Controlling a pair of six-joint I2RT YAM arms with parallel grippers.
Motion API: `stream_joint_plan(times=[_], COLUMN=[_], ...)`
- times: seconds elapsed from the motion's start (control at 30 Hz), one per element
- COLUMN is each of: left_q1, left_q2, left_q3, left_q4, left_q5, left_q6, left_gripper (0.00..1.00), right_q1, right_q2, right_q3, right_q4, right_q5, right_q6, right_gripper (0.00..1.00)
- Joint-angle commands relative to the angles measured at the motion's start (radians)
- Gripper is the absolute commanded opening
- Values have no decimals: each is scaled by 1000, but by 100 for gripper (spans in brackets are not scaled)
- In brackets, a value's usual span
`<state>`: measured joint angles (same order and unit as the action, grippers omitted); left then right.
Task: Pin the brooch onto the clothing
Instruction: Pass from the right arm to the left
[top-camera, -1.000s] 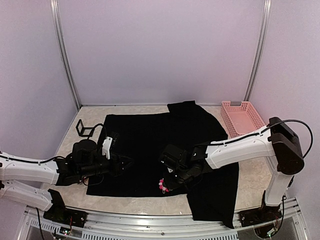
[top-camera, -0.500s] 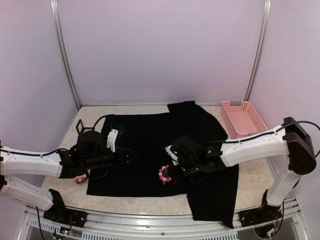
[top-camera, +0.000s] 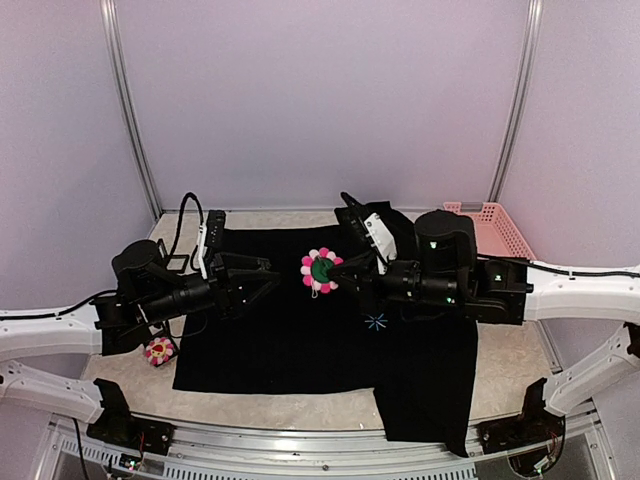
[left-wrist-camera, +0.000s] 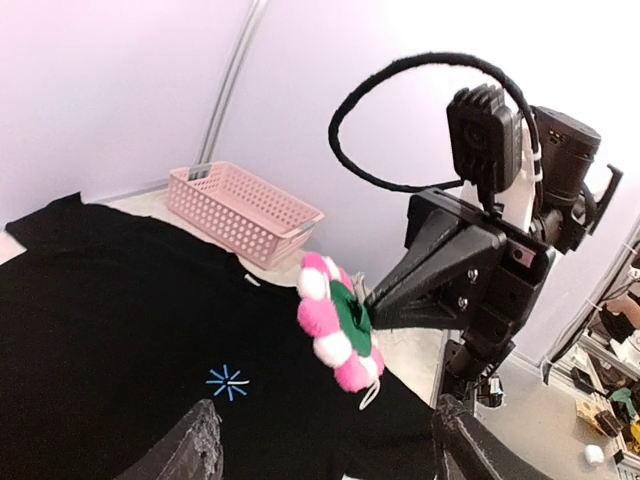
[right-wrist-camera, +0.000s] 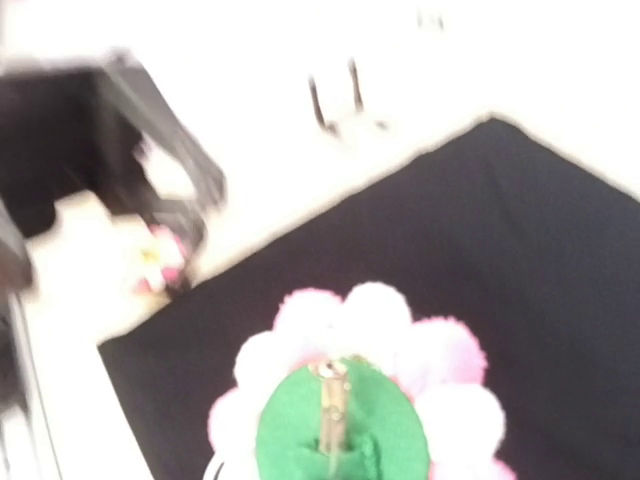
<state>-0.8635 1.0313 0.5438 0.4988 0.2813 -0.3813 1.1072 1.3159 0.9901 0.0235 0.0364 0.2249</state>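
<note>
The brooch (top-camera: 321, 270), a pink-and-white plush flower with a green back, hangs in the air above the clothing (top-camera: 290, 340), a black T-shirt spread flat. My right gripper (top-camera: 345, 272) is shut on the brooch's green back (left-wrist-camera: 350, 305). In the right wrist view the green back (right-wrist-camera: 340, 430) and its metal pin fill the bottom edge, blurred. My left gripper (top-camera: 268, 278) is open just left of the brooch, with a gap between them. Its dark fingers (left-wrist-camera: 190, 450) stand wide apart with nothing held. A light-blue starburst (top-camera: 377, 322) marks the shirt below the brooch.
A second flower brooch (top-camera: 159, 350) lies on the table off the shirt's left edge. At the back right stands a pink basket (top-camera: 488, 228). A small black wire stand (top-camera: 165, 258) sits at the back left. One shirt sleeve hangs over the table's front edge (top-camera: 430, 420).
My right gripper has lifted the brooch from the shirt's front hem up into the air and toward the back. The left arm rose with it and its jaws opened wider.
</note>
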Motion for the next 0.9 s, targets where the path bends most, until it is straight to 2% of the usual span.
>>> stream_joint_plan(times=[0.0, 0.2, 0.3, 0.43, 0.53, 0.67, 0.7, 0.87], left_q1=[1, -10, -38, -67, -63, -54, -51, -44], left_q2=[19, 92, 117, 141, 163, 171, 170, 160], left_q3=[-16, 19, 21, 40, 54, 55, 53, 44], left_q4=[135, 264, 319, 296, 285, 282, 283, 276], left_q5=[122, 166, 138, 64, 32, 30, 30, 18], left_q6=[-20, -13, 6, 58, 70, 77, 78, 91], left_gripper=[73, 79, 81, 80, 70, 41, 37, 34], right_q1=[-7, -7, -7, -7, -8, -7, -8, -7], right_q2=[-61, -24, 8, 44, 80, 120, 128, 153], right_q3=[-24, 30, 64, 100, 119, 146, 154, 162], right_q4=[144, 173, 167, 171, 168, 165, 163, 166], right_q5=[-78, -165, -181, -214, -215, -224, -228, -241], right_q6=[-118, -152, -165, -184, -198, -215, -215, -249], right_gripper=[0, 0, 0, 0, 0, 0, 0, 0])
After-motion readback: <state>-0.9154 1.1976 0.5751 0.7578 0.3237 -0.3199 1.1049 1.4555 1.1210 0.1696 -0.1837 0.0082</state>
